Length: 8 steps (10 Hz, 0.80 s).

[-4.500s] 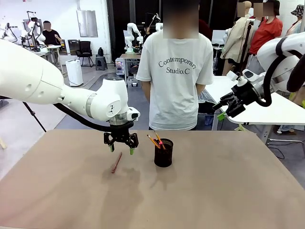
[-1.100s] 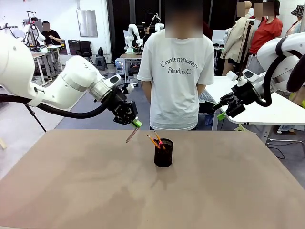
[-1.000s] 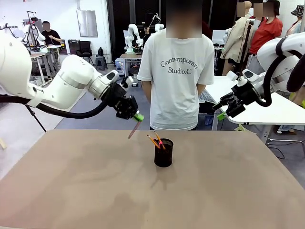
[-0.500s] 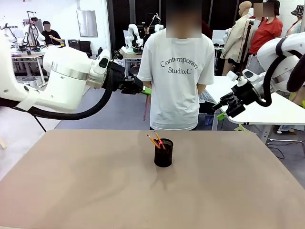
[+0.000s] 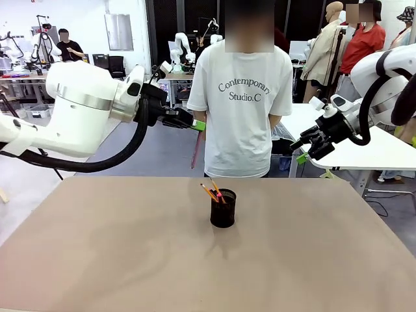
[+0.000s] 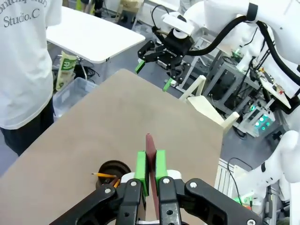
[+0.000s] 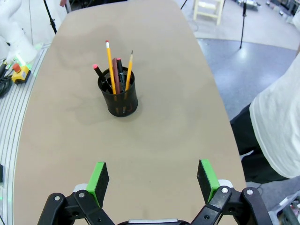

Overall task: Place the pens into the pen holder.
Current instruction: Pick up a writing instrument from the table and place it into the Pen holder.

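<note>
My left gripper (image 5: 199,123) is high above the middle of the table, shut on a reddish-brown pen (image 5: 195,151) that hangs down from the green pads. In the left wrist view the pen (image 6: 150,149) is pinched between the pads, with the black mesh pen holder (image 6: 112,169) below and a little aside. The pen holder (image 5: 223,209) stands mid-table with several pens (image 5: 212,190) sticking out. From the right wrist the pen holder (image 7: 119,97) shows yellow pencils (image 7: 110,65), a dark pen with a pink-red end and a reddish-brown one. My right gripper (image 5: 303,152) hangs open above the table's right side, holding nothing (image 7: 152,180).
A person in a white T-shirt (image 5: 242,97) stands at the table's far edge, behind the held pen. The brown tabletop (image 5: 130,260) is bare around the holder. A white table (image 5: 377,153) lies beyond the right arm.
The left arm has risen and swung right with the pen, its wrist turning level, so the pen now hangs upright. Right arm and holder have not moved.
</note>
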Tool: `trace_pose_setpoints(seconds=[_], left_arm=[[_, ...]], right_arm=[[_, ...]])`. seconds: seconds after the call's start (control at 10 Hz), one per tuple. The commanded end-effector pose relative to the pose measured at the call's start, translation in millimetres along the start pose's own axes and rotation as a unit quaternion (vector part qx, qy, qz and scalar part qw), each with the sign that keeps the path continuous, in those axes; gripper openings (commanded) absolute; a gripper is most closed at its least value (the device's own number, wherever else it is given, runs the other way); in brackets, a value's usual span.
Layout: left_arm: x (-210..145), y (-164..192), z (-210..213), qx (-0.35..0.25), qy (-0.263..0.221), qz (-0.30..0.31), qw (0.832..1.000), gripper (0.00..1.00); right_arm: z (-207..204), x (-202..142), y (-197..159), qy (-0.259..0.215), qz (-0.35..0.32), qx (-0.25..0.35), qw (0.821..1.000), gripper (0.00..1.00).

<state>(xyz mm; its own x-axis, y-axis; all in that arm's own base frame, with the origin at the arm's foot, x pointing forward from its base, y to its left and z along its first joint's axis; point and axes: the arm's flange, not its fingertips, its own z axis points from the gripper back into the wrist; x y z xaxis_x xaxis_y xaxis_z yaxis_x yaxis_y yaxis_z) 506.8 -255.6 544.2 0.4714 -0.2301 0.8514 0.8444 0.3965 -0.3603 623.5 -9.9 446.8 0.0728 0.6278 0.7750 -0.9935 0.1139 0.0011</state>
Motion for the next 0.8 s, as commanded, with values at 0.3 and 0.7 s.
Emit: trace_pose_setpoints(seconds=[0.3,0.7], left_arm=[[-18.3,15.6,-37.4,0.027,-0.083,-0.104,0.991,0.00],[-43.6,21.4,-79.2,-0.061,-0.180,-0.181,0.965,0.00]], right_arm=[[0.4,2.8,-0.7,-0.003,0.002,-0.006,1.000,1.00],[0.4,2.8,-0.7,-0.003,0.002,-0.006,1.000,1.00]])
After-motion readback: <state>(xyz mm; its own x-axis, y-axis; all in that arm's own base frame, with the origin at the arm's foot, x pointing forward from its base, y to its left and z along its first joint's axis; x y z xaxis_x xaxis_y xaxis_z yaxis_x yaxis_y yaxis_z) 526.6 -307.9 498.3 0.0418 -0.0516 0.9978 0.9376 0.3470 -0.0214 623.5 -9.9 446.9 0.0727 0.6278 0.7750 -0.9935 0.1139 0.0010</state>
